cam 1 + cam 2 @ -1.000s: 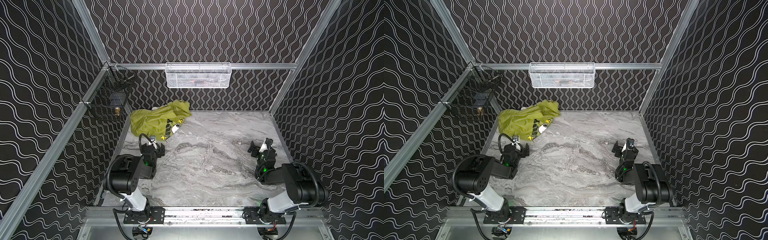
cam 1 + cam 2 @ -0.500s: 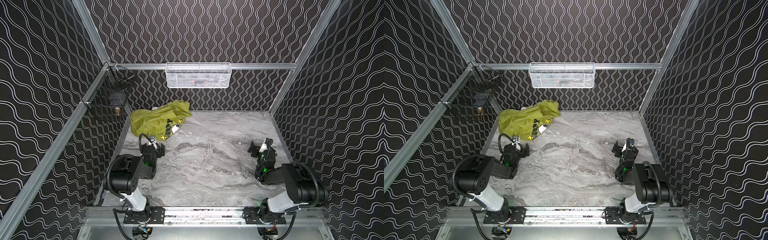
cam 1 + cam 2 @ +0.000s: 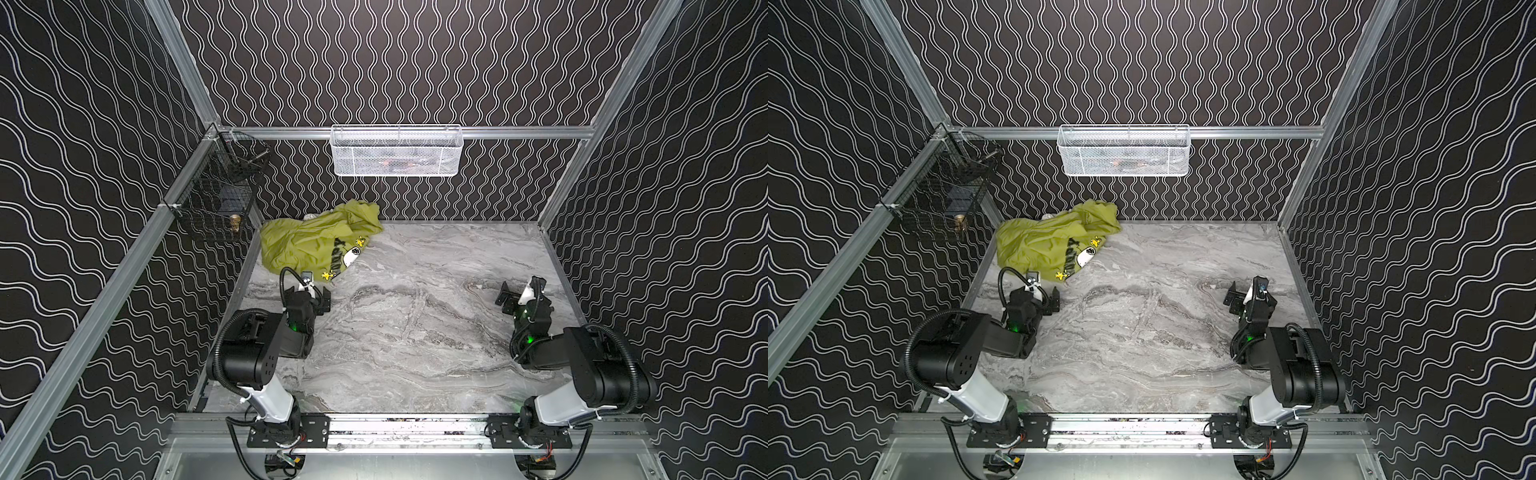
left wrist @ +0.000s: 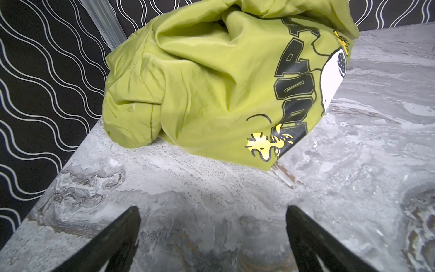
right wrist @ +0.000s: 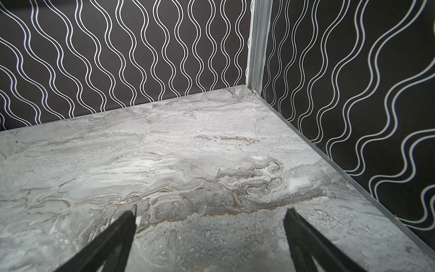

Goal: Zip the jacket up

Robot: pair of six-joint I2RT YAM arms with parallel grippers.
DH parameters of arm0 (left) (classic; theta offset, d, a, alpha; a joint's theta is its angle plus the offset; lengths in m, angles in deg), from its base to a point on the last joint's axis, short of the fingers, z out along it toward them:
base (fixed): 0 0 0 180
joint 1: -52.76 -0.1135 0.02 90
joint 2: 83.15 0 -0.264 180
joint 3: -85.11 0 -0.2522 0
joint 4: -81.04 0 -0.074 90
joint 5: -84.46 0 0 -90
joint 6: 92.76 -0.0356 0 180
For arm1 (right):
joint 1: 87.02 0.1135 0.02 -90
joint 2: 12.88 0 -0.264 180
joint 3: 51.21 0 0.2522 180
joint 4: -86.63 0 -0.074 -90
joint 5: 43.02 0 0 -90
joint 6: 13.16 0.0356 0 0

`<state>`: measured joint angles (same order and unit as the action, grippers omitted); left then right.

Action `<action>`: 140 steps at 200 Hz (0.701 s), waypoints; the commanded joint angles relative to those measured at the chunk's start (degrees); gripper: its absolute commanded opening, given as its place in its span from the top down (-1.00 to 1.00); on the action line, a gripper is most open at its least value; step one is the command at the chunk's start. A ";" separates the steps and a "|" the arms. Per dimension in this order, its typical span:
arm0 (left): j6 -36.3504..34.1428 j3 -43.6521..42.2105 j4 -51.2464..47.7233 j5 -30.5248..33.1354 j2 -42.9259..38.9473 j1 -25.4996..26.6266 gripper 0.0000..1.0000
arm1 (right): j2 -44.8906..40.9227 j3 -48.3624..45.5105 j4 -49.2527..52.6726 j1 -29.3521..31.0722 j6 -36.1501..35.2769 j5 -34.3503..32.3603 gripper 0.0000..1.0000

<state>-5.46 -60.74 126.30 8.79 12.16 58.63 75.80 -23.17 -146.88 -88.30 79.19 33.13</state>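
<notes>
Jacket (image 3: 316, 245), crumpled green shell outward, lies in the far left corner of the marble surface (image 3: 415, 332), with its dog-and-bird print and black lettering turned toward the middle. The left gripper (image 4: 211, 212), jaws spread wide and holding nothing, is low over the surface near the jacket's front edge, not touching it. The right gripper (image 5: 209, 212), also spread and empty, is by the right edge, well apart from the jacket.

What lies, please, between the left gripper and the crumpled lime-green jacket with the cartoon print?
Only bare grey marble-patterned tabletop: the left wrist view shows nothing between the open left gripper and the crumpled lime-green jacket, which it does not touch.
</notes>
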 commanded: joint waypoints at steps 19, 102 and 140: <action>-0.15 0.35 0.54 1.18 -0.85 0.10 -0.98 | -2.29 1.12 1.37 0.11 -0.26 -0.37 -0.98; 3.37 10.48 -24.93 9.28 -13.08 0.20 -0.98 | -20.57 6.69 25.20 0.26 4.95 -3.30 -0.99; 8.73 20.58 -42.54 4.32 -22.35 0.20 -0.98 | -29.55 13.51 46.67 0.27 14.23 -5.87 -0.98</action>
<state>-0.95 -44.92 95.83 16.42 -5.92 58.83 49.97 -13.84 -116.65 -88.10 85.61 29.55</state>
